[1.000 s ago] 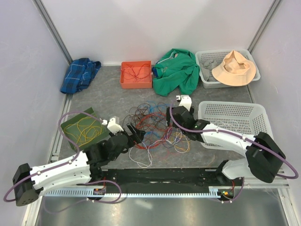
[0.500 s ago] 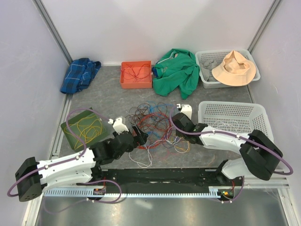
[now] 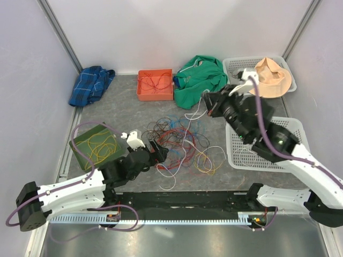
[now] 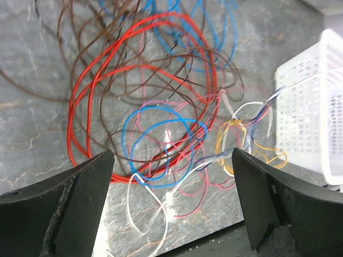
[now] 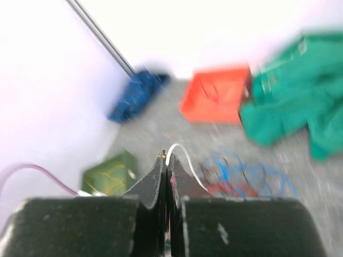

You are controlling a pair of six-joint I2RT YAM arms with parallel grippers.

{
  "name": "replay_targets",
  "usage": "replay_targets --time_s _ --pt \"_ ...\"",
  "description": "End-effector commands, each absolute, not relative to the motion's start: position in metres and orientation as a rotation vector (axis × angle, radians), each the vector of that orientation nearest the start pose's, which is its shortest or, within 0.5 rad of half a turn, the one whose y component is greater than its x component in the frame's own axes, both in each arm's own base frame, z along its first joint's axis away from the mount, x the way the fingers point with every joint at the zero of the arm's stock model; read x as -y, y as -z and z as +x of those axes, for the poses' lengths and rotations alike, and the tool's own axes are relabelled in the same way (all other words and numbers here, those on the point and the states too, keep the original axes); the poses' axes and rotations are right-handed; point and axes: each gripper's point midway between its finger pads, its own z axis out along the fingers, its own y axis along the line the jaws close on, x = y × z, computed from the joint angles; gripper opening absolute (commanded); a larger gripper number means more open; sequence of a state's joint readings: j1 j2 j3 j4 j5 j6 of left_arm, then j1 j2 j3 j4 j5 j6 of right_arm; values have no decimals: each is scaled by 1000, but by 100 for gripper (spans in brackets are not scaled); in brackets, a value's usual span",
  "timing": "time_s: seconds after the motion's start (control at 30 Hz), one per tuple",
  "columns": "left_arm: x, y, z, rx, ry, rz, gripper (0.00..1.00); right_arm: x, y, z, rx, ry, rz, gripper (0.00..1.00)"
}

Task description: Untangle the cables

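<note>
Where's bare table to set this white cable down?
Lay the white cable on the bare table bordered by blue cloth, orange tray and green tray. A narrower strip runs between cable pile and near edge. Crowded: the pile, and the right, by white basket and green garment.

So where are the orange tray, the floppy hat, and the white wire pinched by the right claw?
orange tray [image 3: 155,97]: overhead view, its near wall.
hat [image 3: 272,69]: overhead view, its crown.
white wire [image 5: 175,145]: right wrist view, the top of its loop.
</note>
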State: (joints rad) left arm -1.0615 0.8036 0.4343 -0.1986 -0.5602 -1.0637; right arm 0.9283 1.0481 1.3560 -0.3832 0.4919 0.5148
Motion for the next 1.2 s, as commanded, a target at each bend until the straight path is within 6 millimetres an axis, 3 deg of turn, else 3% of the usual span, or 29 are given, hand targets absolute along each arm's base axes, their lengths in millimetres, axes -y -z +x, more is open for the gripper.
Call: replay_targets --time_s 0.0,0.17,0.27,0.3,0.33,0.4,0.47,0.57,0.7,0.77,0.87,1.1,1.17 --pt "214 -173 210 -1951 708 -315 98 -223 -471 241 -1633 -692 -67 0" --pt "213 -197 215 -1885 715 -294 97 -208 -520 232 -1550 -705 -70 0" --pt "219 -222 220 -1792 740 -212 100 -204 -532 229 -1530 -716 -67 0" --pt "223 -233 221 -1753 757 -182 100 -206 -530 227 -1539 -721 -80 0" --pt "230 -262 223 -1648 831 -173 100 -211 -528 227 -1551 -736 -96 0" --pt "239 -277 222 -1547 828 -32 100 -216 -527 225 -1569 -763 -102 0" --pt "244 -310 220 -1345 843 69 100 -222 -529 221 -1577 -805 -110 0" --pt "258 -323 224 -1218 763 199 100 -226 -537 216 -1580 -849 -122 0" --pt "287 -324 215 -1131 801 352 100 -226 -540 211 -1598 -863 -137 0" --pt "300 -313 211 -1125 830 414 99 -224 -541 209 -1596 -870 -137 0" --pt "310 -298 208 -1124 862 447 97 -222 -540 206 -1599 -871 -141 0" --pt "328 -294 198 -1078 945 497 89 -216 -539 203 -1595 -866 -137 0" --pt "335 -294 201 -1076 942 505 79 -218 -537 204 -1600 -865 -141 0"
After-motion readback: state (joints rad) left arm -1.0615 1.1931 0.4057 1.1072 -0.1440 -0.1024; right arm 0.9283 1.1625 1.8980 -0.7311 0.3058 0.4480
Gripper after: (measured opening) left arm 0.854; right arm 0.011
